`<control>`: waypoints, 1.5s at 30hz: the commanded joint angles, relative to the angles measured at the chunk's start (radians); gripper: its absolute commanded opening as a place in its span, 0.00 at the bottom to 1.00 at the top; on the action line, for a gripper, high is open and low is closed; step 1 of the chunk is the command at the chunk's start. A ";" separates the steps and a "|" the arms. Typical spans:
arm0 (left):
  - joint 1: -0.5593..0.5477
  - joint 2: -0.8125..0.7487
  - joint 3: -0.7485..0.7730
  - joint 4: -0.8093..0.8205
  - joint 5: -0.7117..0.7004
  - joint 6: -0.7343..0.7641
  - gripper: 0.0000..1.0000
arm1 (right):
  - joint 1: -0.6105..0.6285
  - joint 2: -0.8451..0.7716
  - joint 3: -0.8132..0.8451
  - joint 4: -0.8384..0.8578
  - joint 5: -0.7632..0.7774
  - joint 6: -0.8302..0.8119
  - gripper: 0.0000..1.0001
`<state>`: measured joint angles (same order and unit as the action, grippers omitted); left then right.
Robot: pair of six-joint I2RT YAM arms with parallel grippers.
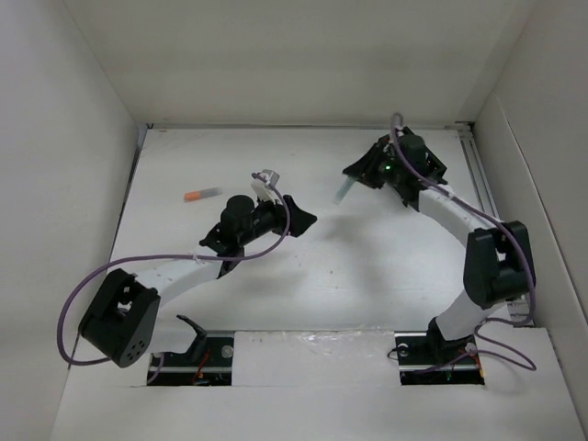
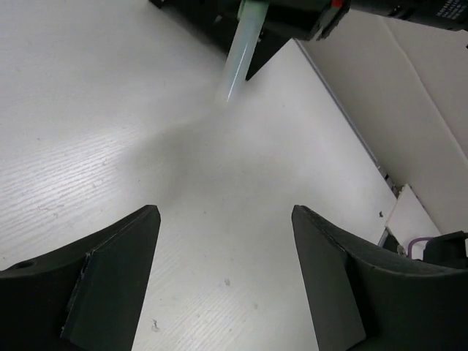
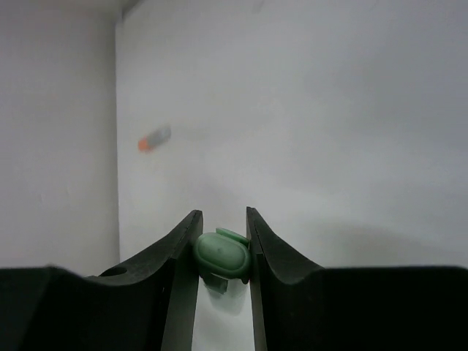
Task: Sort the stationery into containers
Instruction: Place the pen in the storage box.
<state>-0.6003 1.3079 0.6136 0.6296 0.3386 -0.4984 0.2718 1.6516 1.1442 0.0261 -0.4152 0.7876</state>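
Note:
My right gripper is shut on a pale green-blue marker and holds it above the table at the back right. In the right wrist view the marker's green end sits pinched between the fingers. My left gripper is open and empty over the middle of the table, its jaws wide apart in the left wrist view. That view shows the held marker ahead. A marker with an orange cap lies at the back left and also shows in the right wrist view. The black box is partly hidden behind my right gripper.
White walls close the table in on the left, back and right. A metal rail runs along the right edge. A white board covers the near edge between the arm bases.

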 commanded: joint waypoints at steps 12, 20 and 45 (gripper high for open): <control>0.000 -0.118 0.000 -0.110 -0.052 -0.088 0.67 | -0.312 -0.102 0.188 -0.153 0.857 0.067 0.05; 0.000 -0.119 0.014 -0.174 -0.099 -0.088 0.66 | -0.298 0.010 0.290 -0.224 1.026 0.007 0.06; 0.053 -0.119 -0.008 -0.270 -0.487 -0.209 0.63 | -0.073 -0.152 0.155 -0.187 1.041 0.051 0.71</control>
<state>-0.5777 1.2087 0.5961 0.3805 -0.0341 -0.6376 0.1535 1.6493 1.3567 -0.2119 0.6456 0.8028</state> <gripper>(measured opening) 0.638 0.717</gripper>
